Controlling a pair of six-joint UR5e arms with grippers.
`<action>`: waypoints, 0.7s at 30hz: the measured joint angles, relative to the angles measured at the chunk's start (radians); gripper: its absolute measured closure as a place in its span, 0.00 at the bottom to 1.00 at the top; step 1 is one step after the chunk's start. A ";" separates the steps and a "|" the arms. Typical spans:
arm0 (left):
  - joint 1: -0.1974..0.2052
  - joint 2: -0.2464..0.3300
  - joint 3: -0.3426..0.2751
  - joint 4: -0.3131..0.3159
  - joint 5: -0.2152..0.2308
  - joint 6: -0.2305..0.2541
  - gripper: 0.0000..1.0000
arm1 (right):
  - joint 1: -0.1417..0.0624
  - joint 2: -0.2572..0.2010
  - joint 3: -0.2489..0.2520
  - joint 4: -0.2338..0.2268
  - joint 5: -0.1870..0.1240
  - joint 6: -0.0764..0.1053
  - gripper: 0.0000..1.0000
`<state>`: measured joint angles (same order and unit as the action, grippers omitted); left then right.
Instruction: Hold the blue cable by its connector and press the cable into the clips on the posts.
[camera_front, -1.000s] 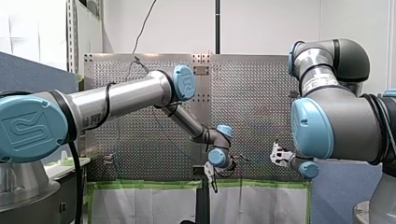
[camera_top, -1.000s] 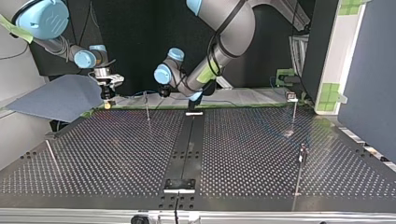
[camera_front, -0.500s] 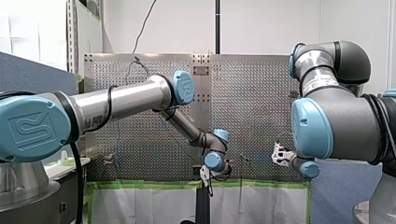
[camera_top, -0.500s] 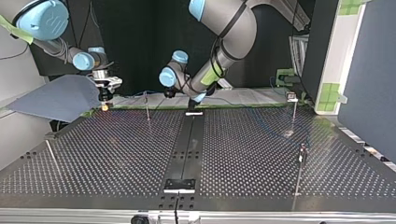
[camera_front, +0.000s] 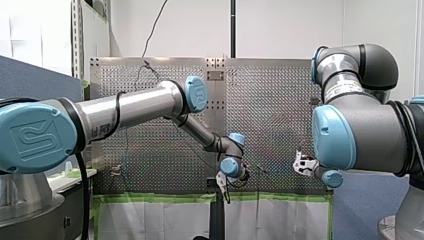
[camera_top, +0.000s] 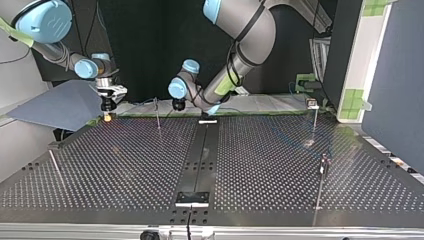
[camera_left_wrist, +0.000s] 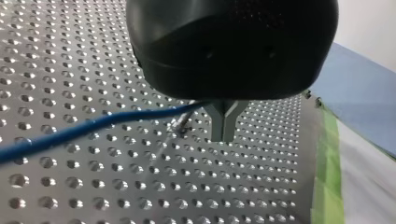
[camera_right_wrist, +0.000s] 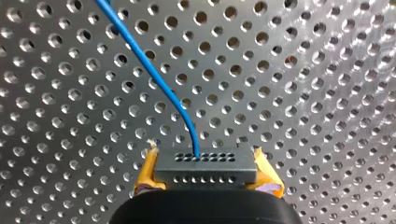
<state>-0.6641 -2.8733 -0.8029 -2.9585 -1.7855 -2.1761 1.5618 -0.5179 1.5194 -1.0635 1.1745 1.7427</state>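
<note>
My right gripper (camera_right_wrist: 205, 177) is clamping 2 yellow pads (camera_right_wrist: 145, 173) onto the dark grey rectangular connector (camera_right_wrist: 205, 164), anchoring the thin blue cable (camera_right_wrist: 154, 77) that is running in front of the perforated metal panel (camera_right_wrist: 303, 93). My left gripper (camera_left_wrist: 224, 128) is pinching shut with the cable entering at its fingers' base, probably to steer it. 1 slim metal post (camera_top: 157, 114) is standing between both grippers.

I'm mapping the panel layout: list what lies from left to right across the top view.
Slanted post → my right hand → thin upright post → my left hand → clip-topped post → green tape squares.
</note>
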 joint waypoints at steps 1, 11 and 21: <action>0.002 0.000 0.009 -0.008 0.000 0.000 1.00 | -0.001 0.000 -0.001 0.000 0.000 0.000 1.00; 0.031 0.000 0.054 -0.025 0.001 -0.001 1.00 | -0.015 0.000 -0.017 -0.001 -0.003 0.006 1.00; 0.039 0.000 0.055 -0.027 0.006 -0.001 1.00 | -0.030 0.000 -0.030 0.006 0.000 0.001 1.00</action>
<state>-0.6251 -2.8736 -0.7482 -2.9853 -1.7794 -2.1768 1.5318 -0.5176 1.4890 -1.0577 1.1749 1.7435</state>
